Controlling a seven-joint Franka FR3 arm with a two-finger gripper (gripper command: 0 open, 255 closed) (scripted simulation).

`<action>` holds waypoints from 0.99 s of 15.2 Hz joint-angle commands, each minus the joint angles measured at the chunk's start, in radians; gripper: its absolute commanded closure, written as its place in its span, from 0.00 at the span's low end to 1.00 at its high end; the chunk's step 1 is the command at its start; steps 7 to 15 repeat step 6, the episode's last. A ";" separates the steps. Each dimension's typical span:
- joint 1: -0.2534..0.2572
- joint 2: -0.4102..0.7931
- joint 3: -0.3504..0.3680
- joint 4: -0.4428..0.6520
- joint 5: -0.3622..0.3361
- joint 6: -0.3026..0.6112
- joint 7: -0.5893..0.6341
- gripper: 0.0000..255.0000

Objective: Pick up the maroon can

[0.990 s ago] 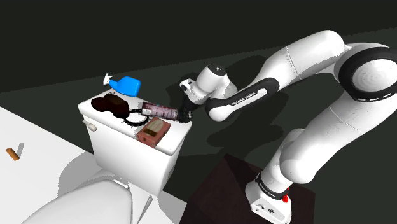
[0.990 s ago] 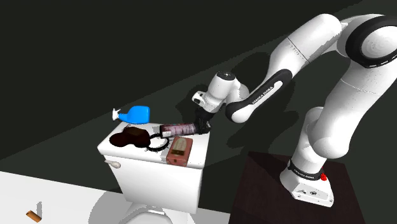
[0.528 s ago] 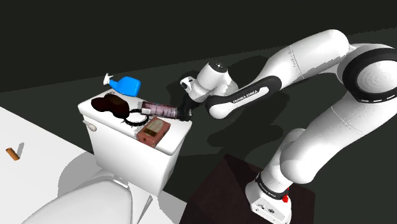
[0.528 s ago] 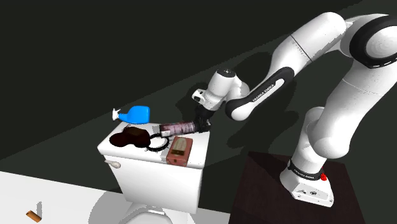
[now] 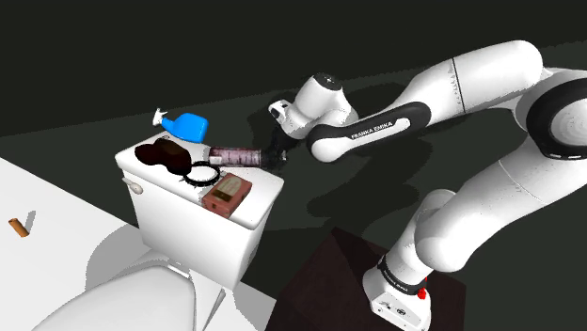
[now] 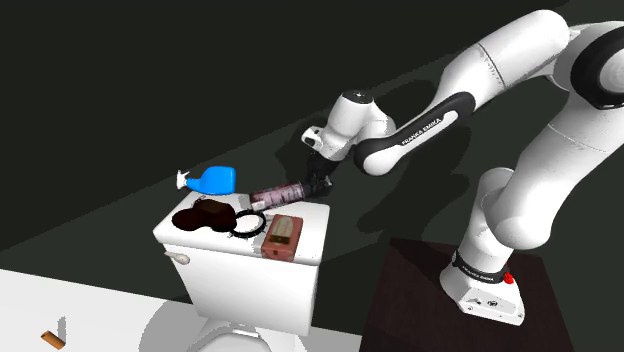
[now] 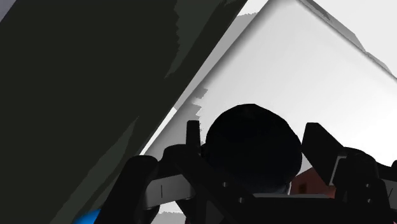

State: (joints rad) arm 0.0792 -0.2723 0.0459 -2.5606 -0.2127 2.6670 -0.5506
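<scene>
Over the right end of the toilet tank's lid (image 5: 256, 212), the pincer (image 5: 274, 158) is clamped on one end of the maroon can (image 5: 235, 153), which lies sideways, its free end dipping toward the black ring (image 5: 199, 173). Grasping looks done and lifting barely begun; what seems left is raising the can well clear of the lid
</scene>
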 commanded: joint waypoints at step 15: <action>0.012 -0.043 -0.006 0.034 0.024 -0.077 -0.023 1.00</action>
